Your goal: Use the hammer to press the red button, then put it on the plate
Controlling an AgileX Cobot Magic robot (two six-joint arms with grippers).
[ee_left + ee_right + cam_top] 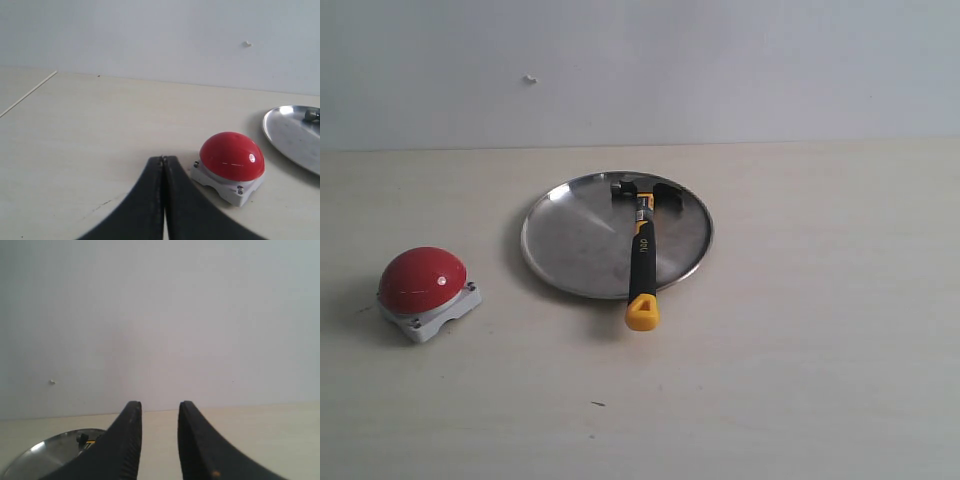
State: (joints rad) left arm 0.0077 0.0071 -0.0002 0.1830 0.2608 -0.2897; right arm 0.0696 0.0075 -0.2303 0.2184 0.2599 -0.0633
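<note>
My left gripper (163, 160) is closed, its two black fingers pressed tip to tip with nothing between them, and it is held well above the table (90, 140). Near it but clear of it sits the red button (231, 156), a glossy dome on a light grey square base with screws at the corners. Nothing touches it. My right gripper (160, 407) is parted, with a narrow gap between its black fingers, and it holds nothing. It points toward the pale wall (160, 315).

Out in the scene, the button stands at the left, toward the near side of the table. Well apart from it to the right, around the middle, lies the plate (570, 240), a round silver dish with a raised rim and a dull, scuffed surface. The hammer (642, 250) lies on the plate, right of its centre. Its dark head rests on the far part of the dish, just inside the rim. The black-and-yellow handle runs toward the near side and crosses the near rim, and its yellow end juts past the plate over the table. I cannot tell whether that end touches the table. My wrist cameras each catch only part of the plate and a bit of the hammer's head. A small white mark (529, 79) sits on the wall, far and left of the plate.
</note>
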